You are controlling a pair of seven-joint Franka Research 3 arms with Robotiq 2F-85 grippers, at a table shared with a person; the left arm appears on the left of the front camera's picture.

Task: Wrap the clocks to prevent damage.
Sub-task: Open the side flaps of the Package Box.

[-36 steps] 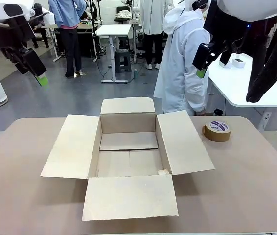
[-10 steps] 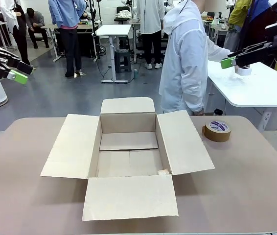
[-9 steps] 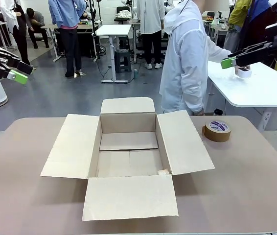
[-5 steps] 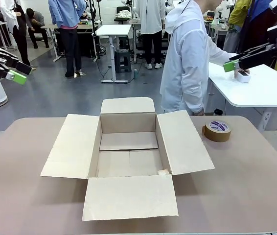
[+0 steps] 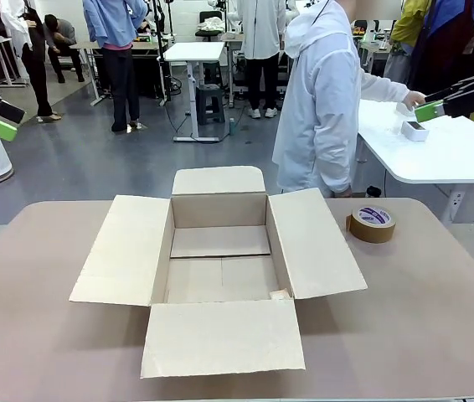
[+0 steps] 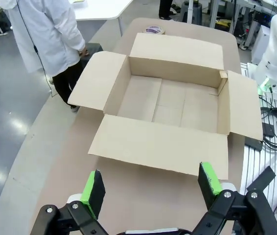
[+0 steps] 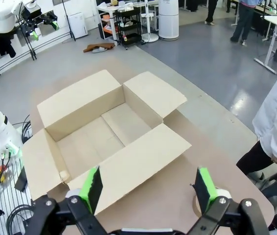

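From my station the biggest thing is the tan, matte table [image 5: 438,318] with rounded corners. In its middle sits the brown cardboard carton [image 5: 220,339], all four flaps folded open and its plain floor creased across. At the far edge, right of centre, a person [image 5: 321,100] in a white coat faces a glossy white side table [image 5: 463,155], one hand [image 5: 410,99] just over a small whitish boxy item [image 5: 413,128]. It is too small for me to call it the clocks, so I cannot tell where they are. A brown tape roll [image 5: 372,224], a squat ring, lies right of the carton. My left gripper [image 6: 150,183] and right gripper [image 7: 147,188] hang high above the table, jaws spread wide, green pads bare, gripping nothing.
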